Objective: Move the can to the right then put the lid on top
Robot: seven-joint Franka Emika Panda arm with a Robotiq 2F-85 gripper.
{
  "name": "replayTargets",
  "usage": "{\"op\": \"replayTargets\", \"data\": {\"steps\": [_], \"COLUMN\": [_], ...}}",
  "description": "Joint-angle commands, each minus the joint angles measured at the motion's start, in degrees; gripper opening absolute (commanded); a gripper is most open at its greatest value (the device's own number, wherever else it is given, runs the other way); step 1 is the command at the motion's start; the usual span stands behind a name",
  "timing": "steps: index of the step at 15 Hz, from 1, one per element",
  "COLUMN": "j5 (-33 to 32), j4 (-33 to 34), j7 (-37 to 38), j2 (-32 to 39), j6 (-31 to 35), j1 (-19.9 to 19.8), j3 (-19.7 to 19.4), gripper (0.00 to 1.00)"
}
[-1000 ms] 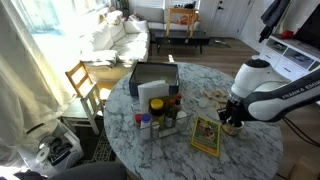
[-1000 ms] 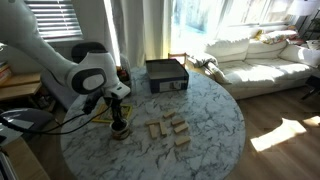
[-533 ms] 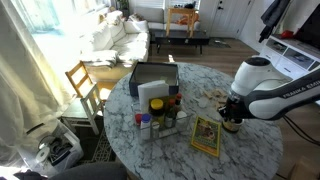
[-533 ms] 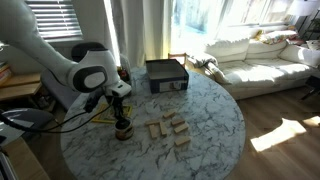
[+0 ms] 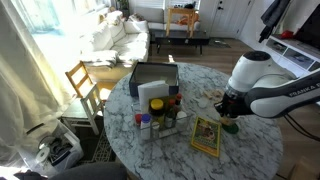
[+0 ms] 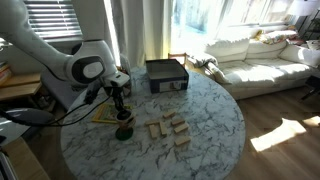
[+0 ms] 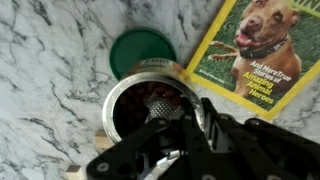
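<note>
In the wrist view the silvery can (image 7: 135, 100) is held open above the marble table, dark inside. The dark-green lid (image 7: 142, 50) lies flat just beyond it, on the table below. My gripper (image 7: 183, 112) hangs right over the can's near rim with its jaws clamped on it. One finger is over the can's inside and the other is outside its wall. In both exterior views the gripper (image 5: 227, 108) (image 6: 119, 100) holds the can a little above the table.
A yellow-green dog booklet (image 7: 262, 50) (image 5: 206, 136) lies beside the can. A black box (image 5: 153, 78) (image 6: 166, 75) stands at the back, with spice jars (image 5: 152, 122) and wooden blocks (image 6: 170, 130) mid-table. A wooden chair (image 5: 84, 84) is beside the round table (image 5: 250, 158).
The gripper was down on the can in the earlier frames. It has now lifted the can off the table.
</note>
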Motion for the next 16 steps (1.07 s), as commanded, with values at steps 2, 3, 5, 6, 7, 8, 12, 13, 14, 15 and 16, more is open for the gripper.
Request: {"op": "replayTargets", "data": {"steps": [2,3,5,6,7,8,12,13,14,15,16], "j5": [-1.2,-1.1,-1.9,-1.8,-1.4,-1.2,1.5,2.7,3.7,5.0,6.4], "j4": [3.1,3.9,5.8,6.8,7.8,8.8,12.1,12.6,13.0,13.3,13.5], "j7": [-2.4,-2.9,-3.6,-5.0,-5.9,-7.2,-12.3,-13.6,-14.9,-16.2,-17.4], "j2": [3.3,4.1,5.7,6.6,7.6,8.5,12.4,13.5,14.1,14.7,14.9], "j6": [1.7,2.1,3.1,3.6,3.8,4.3,4.3,4.4,4.4,4.2,4.0], "j1": [1.4,1.6,2.1,2.1,2.1,2.0,1.5,1.3,1.1,0.9,0.7], "j3": [1.5,1.6,1.0,0.8,0.6,0.3,-0.3,-0.2,0.0,0.2,0.5], "gripper": [0.03,0.03,0.03,0.03,0.03,0.03,0.03,0.03,0.03,0.03,0.03]}}
